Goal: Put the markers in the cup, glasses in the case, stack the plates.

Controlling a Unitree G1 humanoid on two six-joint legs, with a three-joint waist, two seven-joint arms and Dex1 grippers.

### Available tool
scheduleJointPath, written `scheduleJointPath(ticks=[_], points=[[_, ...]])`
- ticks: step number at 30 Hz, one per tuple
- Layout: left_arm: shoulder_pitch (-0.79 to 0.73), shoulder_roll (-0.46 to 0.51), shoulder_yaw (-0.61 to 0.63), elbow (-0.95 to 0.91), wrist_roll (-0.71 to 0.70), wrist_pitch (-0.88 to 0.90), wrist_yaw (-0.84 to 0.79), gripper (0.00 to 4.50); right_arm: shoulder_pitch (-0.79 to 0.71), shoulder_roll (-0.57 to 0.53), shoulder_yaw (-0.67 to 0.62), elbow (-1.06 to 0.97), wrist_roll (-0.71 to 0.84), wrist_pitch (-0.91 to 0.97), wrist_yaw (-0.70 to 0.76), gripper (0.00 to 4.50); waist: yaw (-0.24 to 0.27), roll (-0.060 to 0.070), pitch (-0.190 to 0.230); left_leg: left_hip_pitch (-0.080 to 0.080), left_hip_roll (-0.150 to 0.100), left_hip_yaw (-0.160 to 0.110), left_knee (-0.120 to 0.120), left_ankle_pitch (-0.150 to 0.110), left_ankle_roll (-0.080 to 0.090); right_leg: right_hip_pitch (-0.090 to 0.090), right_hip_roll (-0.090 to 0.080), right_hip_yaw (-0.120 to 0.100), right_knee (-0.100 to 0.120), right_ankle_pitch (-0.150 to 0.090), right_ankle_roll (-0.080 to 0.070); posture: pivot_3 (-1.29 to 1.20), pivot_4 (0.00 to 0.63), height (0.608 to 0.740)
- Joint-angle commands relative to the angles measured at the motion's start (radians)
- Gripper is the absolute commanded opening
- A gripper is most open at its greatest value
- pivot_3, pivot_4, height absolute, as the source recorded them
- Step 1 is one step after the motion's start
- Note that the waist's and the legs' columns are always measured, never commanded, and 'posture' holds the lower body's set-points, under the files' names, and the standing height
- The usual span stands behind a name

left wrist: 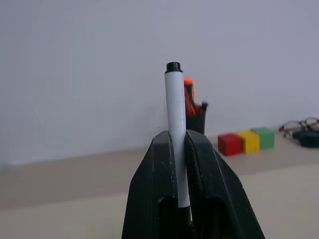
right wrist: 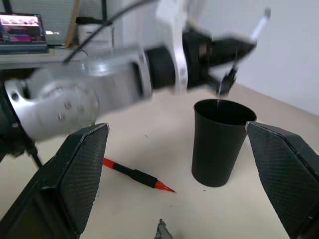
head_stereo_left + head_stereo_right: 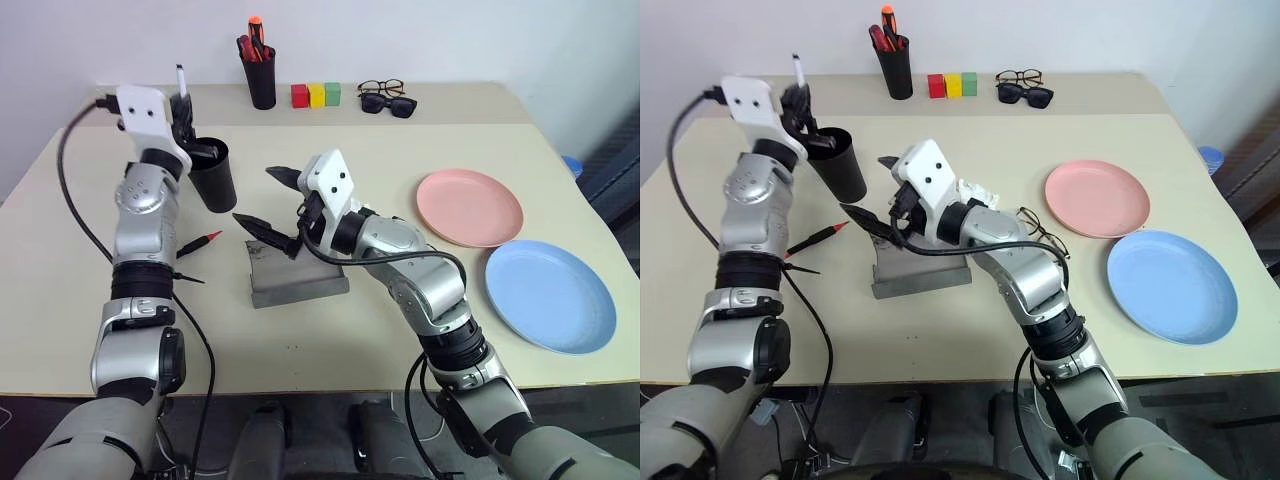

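Above the cup point(image 2: 219, 142), unlabelled white marker point(image 1: 176, 134).

- From the head we look forward and down over the table point(image 3: 330, 330); both eye views share it, from the near edge to the far wall.
- Our left wrist camera faces level along the left gripper point(image 1: 180, 164) toward the far wall, close behind the white marker point(image 1: 175, 129).
- Our right wrist camera looks leftward, near the cup point(image 2: 219, 144), a spot shared with the head views.
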Motion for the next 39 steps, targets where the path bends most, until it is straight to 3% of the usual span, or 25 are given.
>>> scheduleJointPath(ticks=[1, 3, 6, 9, 14, 19, 22, 24, 28, 30, 33, 39], points=[[-0.034, -0.002, 0.010, 0.042, -0.002, -0.077, -0.008, 0.04, 0.014, 0.011, 0.005, -0.063, -0.003, -0.005, -0.006, 4.50, -0.001, 0.000, 0.000, 0.000, 0.000, 0.000, 0.000, 0.000, 0.000, 0.000, 0.000, 0.000, 0.000, 0.000, 0.000, 0.00, 0.150, 0.740], [-0.028, -0.010, 0.012, 0.061, -0.012, -0.086, -0.014, 0.04, 0.020, 0.012, 0.006, -0.071, -0.002, 0.001, -0.005, 4.50, -0.004, 0.000, 0.000, 0.000, 0.000, 0.000, 0.000, 0.000, 0.000, 0.000, 0.000, 0.000, 0.001, 0.000, 0.000, 0.00, 0.150, 0.740], [-0.020, -0.018, 0.014, 0.064, -0.018, -0.100, -0.014, 1.15, 0.008, 0.016, 0.009, -0.062, -0.003, -0.002, 0.002, 4.50, -0.003, 0.000, 0.000, 0.000, 0.000, 0.000, 0.000, 0.000, 0.000, 0.000, 0.000, 0.000, 0.001, 0.000, 0.000, 0.00, 0.150, 0.740], [-0.009, -0.017, 0.025, 0.039, -0.028, -0.103, -0.004, 2.58, -0.009, 0.021, 0.008, -0.047, -0.003, -0.010, 0.011, 4.50, -0.004, 0.000, 0.000, 0.000, 0.000, 0.000, 0.000, 0.000, 0.000, 0.000, 0.000, 0.000, 0.001, 0.000, 0.000, 0.00, 0.150, 0.740], [0.031, 0.011, 0.079, -0.101, -0.095, -0.055, -0.008, 2.58, -0.021, 0.025, 0.014, -0.037, 0.000, -0.013, 0.031, 4.50, -0.005, 0.000, 0.000, 0.000, 0.000, -0.001, 0.000, 0.000, 0.000, -0.001, 0.001, 0.000, 0.001, 0.000, 0.000, 0.00, 0.150, 0.740], [0.207, 0.146, 0.126, -0.423, -0.268, 0.171, -0.199, 2.58, -0.018, 0.025, 0.015, -0.044, 0.001, -0.011, 0.043, 4.50, -0.026, 0.000, 0.000, 0.000, 0.001, -0.001, -0.001, 0.000, 0.000, -0.001, 0.000, 0.000, 0.002, 0.000, 0.000, 0.00, 0.150, 0.740], [0.354, 0.274, 0.137, -0.611, -0.367, 0.384, -0.310, 3.38, -0.014, 0.021, 0.011, -0.050, 0.006, -0.005, 0.050, 4.50, -0.037, 0.000, 0.000, 0.000, 0.001, -0.001, -0.002, 0.000, -0.001, -0.002, 0.001, 0.001, 0.002, 0.000, 0.000, 0.00, 0.150, 0.740], [0.436, 0.376, 0.112, -0.683, -0.346, 0.515, -0.334, 4.34, -0.010, 0.016, 0.008, -0.054, 0.010, -0.002, 0.057, 4.50, -0.037, 0.000, 0.000, 0.001, 0.002, -0.001, -0.003, 0.001, -0.001, -0.002, 0.001, 0.001, 0.002, 0.000, 0.000, 0.00, 0.150, 0.740], [0.545, 0.542, 0.029, -0.759, -0.274, 0.722, -0.371, 4.43, -0.004, 0.011, 0.005, -0.057, 0.012, -0.003, 0.069, 4.50, -0.029, 0.001, 0.000, 0.001, 0.001, -0.002, -0.003, 0.001, -0.001, -0.001, 0.001, 0.000, 0.002, 0.000, 0.000, 0.00, 0.150, 0.740], [0.567, 0.571, 0.007, -0.786, -0.306, 0.806, -0.411, 4.43, -0.003, 0.012, 0.004, -0.053, 0.009, -0.006, 0.071, 4.50, -0.025, 0.001, 0.000, 0.002, 0.001, -0.002, -0.003, 0.001, -0.001, 0.000, 0.001, 0.000, 0.002, 0.000, 0.000, 0.00, 0.150, 0.740], [0.530, 0.628, -0.137, -0.774, -0.271, 0.990, -0.455, 4.43, -0.007, 0.016, 0.005, -0.044, 0.005, -0.013, 0.074, 4.50, -0.025, 0.000, 0.000, 0.002, 0.001, -0.002, -0.003, 0.000, -0.001, 0.001, 0.001, 0.000, 0.002, 0.000, 0.000, 0.00, 0.150, 0.740], [0.375, 0.576, -0.298, -0.564, -0.151, 0.985, -0.480, 4.43, -0.007, 0.025, 0.010, -0.047, 0.001, -0.013, 0.070, 4.50, -0.027, 0.000, 0.000, 0.002, 0.002, -0.001, -0.003, 0.001, -0.001, 0.000, 0.002, 0.000, 0.002, 0.000, -0.001, 0.00, 0.150, 0.740]])
